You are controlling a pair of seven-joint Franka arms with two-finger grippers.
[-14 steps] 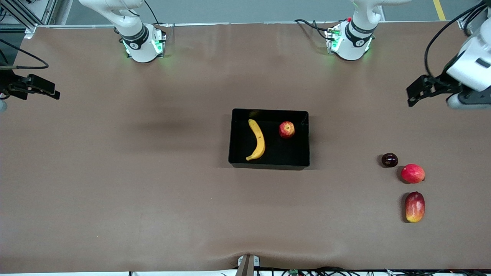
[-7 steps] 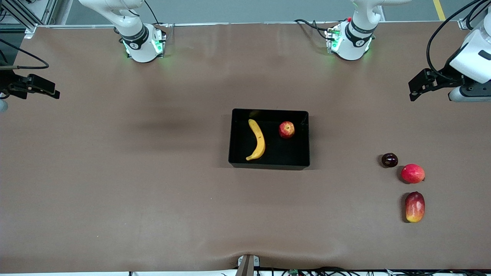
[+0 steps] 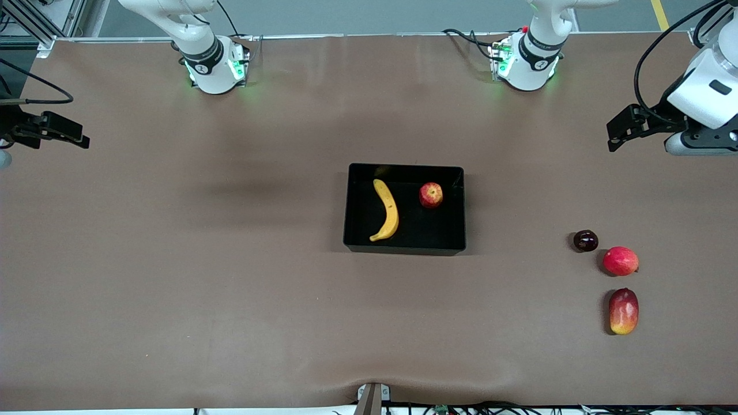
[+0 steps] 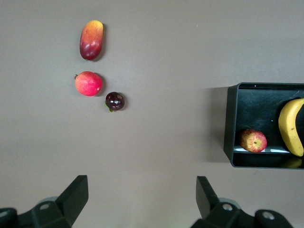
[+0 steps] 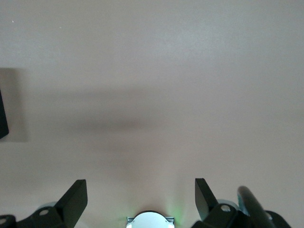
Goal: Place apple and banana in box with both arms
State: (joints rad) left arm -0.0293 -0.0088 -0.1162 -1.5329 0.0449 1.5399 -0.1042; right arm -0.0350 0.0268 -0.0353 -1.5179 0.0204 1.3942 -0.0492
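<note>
— Both claws, yours?
— Yes: left gripper (image 3: pixel 616 131) and right gripper (image 3: pixel 78 140) gape empty at the desk's ends. Banana (image 3: pixel 387 210), soft, and apple (image 3: pixel 430 195), firm, lie in the box (image 3: pixel 403 249).

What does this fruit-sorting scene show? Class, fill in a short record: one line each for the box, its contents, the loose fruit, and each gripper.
box: black bin mid-table
contents: banana and apple, lying apart in the box
loose fruit: dark round fruit, pink-red round fruit and mango-like fruit, on the table toward the left arm's end
left gripper: open, empty, over the table at the left arm's end
right gripper: open, empty, over the table at the right arm's end
task state: both fruits in the box
</note>
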